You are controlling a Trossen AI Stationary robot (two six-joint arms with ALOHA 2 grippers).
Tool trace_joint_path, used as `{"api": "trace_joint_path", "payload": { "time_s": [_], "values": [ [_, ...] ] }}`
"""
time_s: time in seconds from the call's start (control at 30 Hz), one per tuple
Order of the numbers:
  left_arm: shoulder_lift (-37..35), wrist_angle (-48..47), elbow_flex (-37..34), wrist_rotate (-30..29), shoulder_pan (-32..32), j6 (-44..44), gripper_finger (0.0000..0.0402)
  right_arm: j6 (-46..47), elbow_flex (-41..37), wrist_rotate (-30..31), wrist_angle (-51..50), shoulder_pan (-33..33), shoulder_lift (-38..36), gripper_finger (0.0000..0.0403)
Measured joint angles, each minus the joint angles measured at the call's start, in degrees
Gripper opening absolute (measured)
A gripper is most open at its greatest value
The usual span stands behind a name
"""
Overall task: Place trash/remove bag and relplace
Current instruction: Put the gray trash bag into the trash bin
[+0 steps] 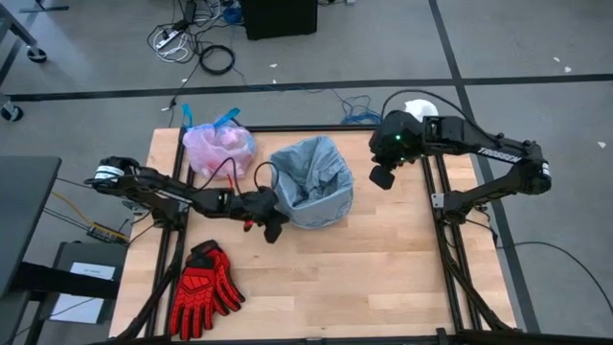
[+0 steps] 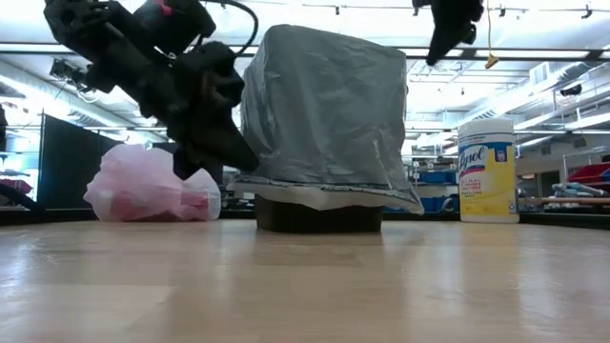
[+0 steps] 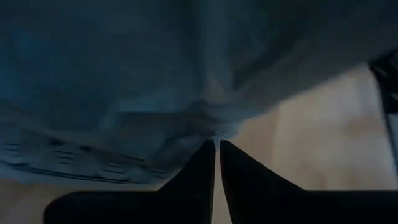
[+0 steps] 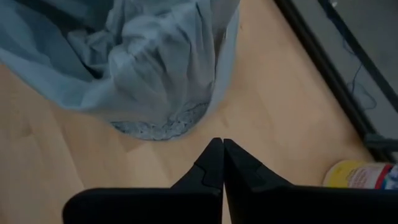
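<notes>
Left tool (image 1: 272,228): nearly together, pinching the grey-blue liner's (image 1: 311,177) skirt.
Right tool (image 1: 382,178): together, hovering beside liner.
Risk: pulling could be dragging liner off.

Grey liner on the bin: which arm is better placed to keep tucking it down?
Probably the left. Its hand sits at the liner's lower edge, fingers nearly together beside the hem. The right hand hangs shut above the table, clear of the bin.
</notes>
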Motion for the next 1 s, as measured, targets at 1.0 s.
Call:
{"api": "trace_joint_path", "payload": {
  "time_s": [1.0],
  "values": [
    [7.2,-1.7,2.6,-4.1,-5.7,-1.0,0.0031,5.6,-4.7,1.9,2.7,5.4,-2.0,0.0000]
  ]
}}
